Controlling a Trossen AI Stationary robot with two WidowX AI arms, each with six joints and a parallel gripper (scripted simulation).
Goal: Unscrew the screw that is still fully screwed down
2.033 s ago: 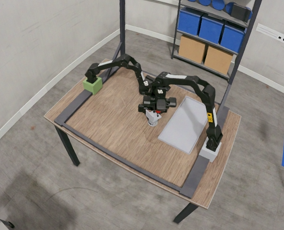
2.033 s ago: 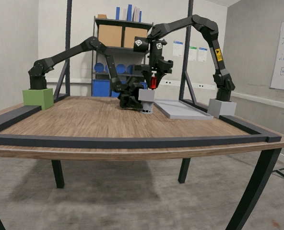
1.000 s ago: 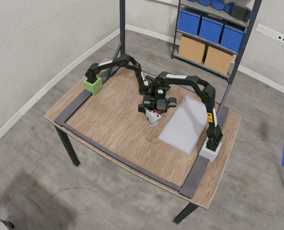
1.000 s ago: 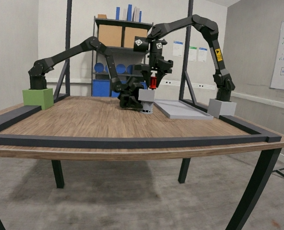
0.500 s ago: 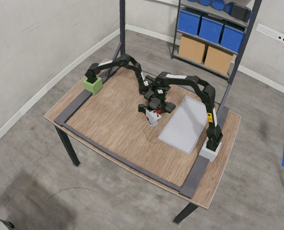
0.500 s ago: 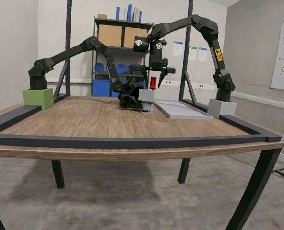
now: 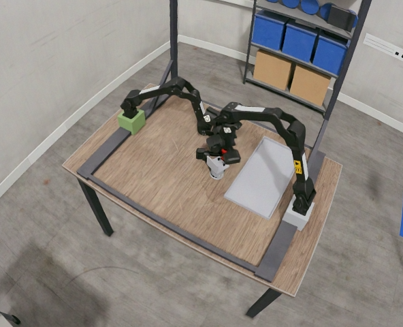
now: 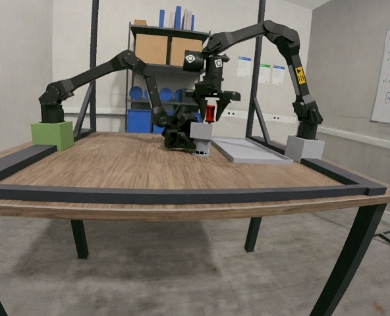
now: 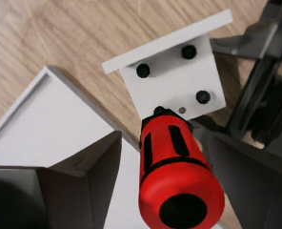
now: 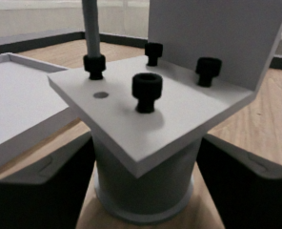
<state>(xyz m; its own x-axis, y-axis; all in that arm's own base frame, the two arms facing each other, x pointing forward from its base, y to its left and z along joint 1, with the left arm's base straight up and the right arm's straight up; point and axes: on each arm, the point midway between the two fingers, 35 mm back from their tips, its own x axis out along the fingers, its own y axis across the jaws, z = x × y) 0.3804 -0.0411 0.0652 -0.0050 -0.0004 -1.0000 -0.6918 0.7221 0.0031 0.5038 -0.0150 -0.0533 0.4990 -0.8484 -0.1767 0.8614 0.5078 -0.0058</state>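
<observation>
The joint module (image 7: 216,174) (image 8: 201,148) (image 10: 146,191) stands upright with the grey bracket (image 8: 201,131) (image 9: 171,83) (image 10: 179,102) on top. Several black screws stand in the bracket, including a near screw (image 10: 147,91), a rear one (image 10: 153,52) and one by the flange (image 10: 209,71); their heads are raised. A red screwdriver (image 7: 224,152) (image 8: 209,113) (image 9: 179,167) stands on the screw (image 10: 94,67) beside a small open hole (image 10: 101,94); this head is raised too. My left gripper (image 8: 211,117) (image 9: 165,137) is open around the handle. My right gripper (image 10: 145,136) is shut on the module body.
A grey tray (image 7: 258,176) (image 8: 250,149) (image 9: 60,129) (image 10: 27,114) lies close beside the module. My two wrists are very close together above and behind the module. A dark frame (image 7: 169,225) (image 8: 174,196) runs along the edge of the wooden table.
</observation>
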